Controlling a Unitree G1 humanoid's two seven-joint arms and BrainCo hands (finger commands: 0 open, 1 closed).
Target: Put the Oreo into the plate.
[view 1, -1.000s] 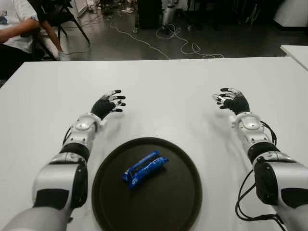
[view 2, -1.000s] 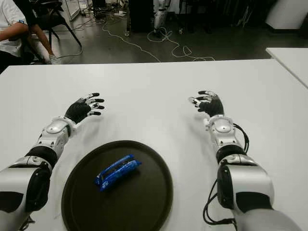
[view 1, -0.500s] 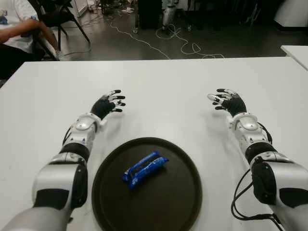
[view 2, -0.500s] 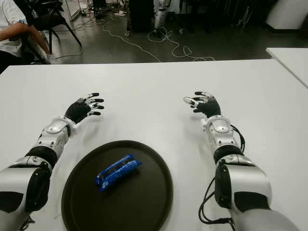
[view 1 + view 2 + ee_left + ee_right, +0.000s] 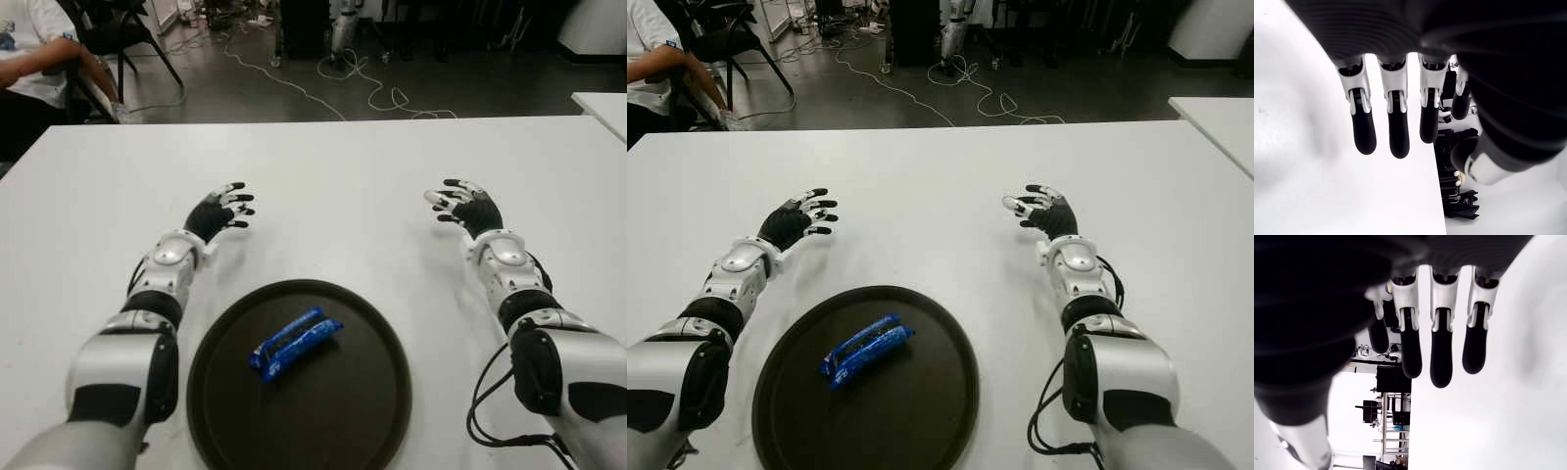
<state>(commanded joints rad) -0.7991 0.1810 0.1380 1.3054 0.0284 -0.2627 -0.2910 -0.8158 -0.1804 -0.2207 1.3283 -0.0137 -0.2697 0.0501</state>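
Observation:
A blue Oreo pack lies inside the dark round plate at the near middle of the white table. My left hand is over the table beyond the plate's left side, fingers spread and holding nothing. My right hand is over the table beyond the plate's right side, fingers also spread and bare. In the left wrist view the fingers hang loose above the white surface, and the right wrist view shows its fingers the same way.
A seated person is at the far left beyond the table. Cables lie on the dark floor behind. The corner of another white table shows at the right edge.
My right hand has shifted a little toward the middle of the table and slightly farther away. The left hand, the plate and the Oreo pack have stayed put.

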